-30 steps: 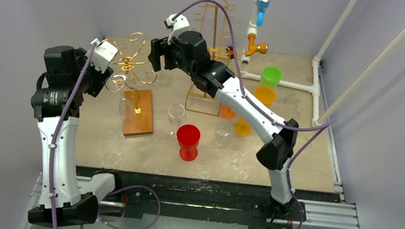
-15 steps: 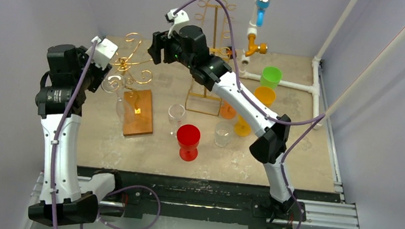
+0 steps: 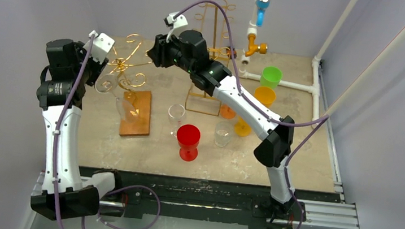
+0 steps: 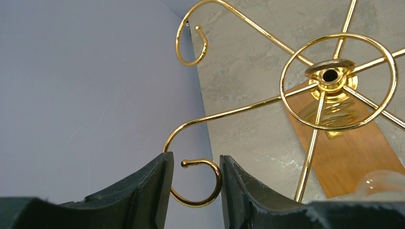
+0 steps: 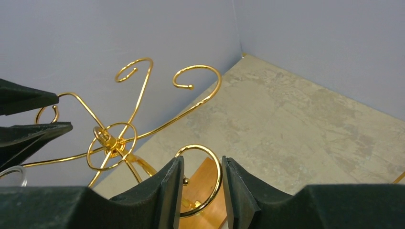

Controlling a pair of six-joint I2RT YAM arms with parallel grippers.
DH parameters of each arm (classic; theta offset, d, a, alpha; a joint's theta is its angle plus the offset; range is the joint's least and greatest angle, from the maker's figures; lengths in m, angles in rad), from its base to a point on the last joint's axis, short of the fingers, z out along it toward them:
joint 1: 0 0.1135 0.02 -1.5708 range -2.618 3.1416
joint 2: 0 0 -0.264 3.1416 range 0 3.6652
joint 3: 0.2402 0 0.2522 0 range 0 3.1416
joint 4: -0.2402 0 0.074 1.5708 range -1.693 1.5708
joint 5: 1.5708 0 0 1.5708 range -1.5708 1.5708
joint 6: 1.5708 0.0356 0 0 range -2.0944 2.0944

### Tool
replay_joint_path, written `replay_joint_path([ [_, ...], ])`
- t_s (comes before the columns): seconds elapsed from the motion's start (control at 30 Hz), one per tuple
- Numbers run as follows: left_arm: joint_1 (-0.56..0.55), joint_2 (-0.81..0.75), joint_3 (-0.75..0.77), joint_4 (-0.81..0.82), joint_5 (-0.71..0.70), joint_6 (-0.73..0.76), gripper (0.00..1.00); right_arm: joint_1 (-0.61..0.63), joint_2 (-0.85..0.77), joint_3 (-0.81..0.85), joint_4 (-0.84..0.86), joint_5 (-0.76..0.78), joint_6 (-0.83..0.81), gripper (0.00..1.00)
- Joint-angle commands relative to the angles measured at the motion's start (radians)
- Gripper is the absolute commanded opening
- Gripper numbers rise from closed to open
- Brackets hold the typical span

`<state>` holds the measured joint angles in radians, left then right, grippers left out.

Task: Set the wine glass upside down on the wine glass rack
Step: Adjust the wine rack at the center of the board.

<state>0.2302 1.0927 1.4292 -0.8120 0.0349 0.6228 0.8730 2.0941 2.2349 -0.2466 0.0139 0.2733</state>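
Grippers at the gold wine glass rack point(image 4: 340, 71). My left gripper point(image 4: 195, 157) is closing on one curled hook point(image 4: 219, 179) at an arm's end, the wire between its fingers. My right gripper point(image 5: 201, 160) is part open around a second hook point(image 5: 220, 171) across the hub. The clear wine glass point(image 3: 124, 106) sits at the rack's left side — foot up near my left gripper, bowl down over the wooden base point(image 3: 140, 120) — though I cannot tell whether it hangs from an arm. A red goblet point(image 3: 188, 138) stands well apart.
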Motion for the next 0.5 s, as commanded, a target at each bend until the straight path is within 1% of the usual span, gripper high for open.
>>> replay_joint_path([
  [0.0, 0.060, 0.056, 0.019, -0.009, -0.118, -0.023, 0.44, -0.005, -0.068, -0.065, 0.012, 0.013, 0.001, 0.41],
  [0.1, 0.086, 0.085, 0.036, 0.008, -0.082, -0.020, 0.43, -0.004, -0.083, -0.091, 0.021, 0.030, 0.001, 0.41],
  [0.23, 0.088, 0.122, 0.052, 0.029, -0.071, -0.020, 0.43, -0.003, -0.105, -0.133, 0.036, 0.054, 0.001, 0.39],
  [0.37, 0.089, 0.128, 0.033, 0.064, -0.069, -0.002, 0.42, -0.004, -0.140, -0.179, 0.056, 0.082, 0.001, 0.31],
  [0.4, 0.089, 0.128, 0.026, 0.073, -0.073, 0.004, 0.42, -0.003, -0.150, -0.190, 0.061, 0.090, 0.001, 0.28],
  [0.47, 0.089, 0.133, 0.014, 0.093, -0.078, 0.014, 0.42, -0.004, -0.170, -0.216, 0.075, 0.099, 0.003, 0.25],
])
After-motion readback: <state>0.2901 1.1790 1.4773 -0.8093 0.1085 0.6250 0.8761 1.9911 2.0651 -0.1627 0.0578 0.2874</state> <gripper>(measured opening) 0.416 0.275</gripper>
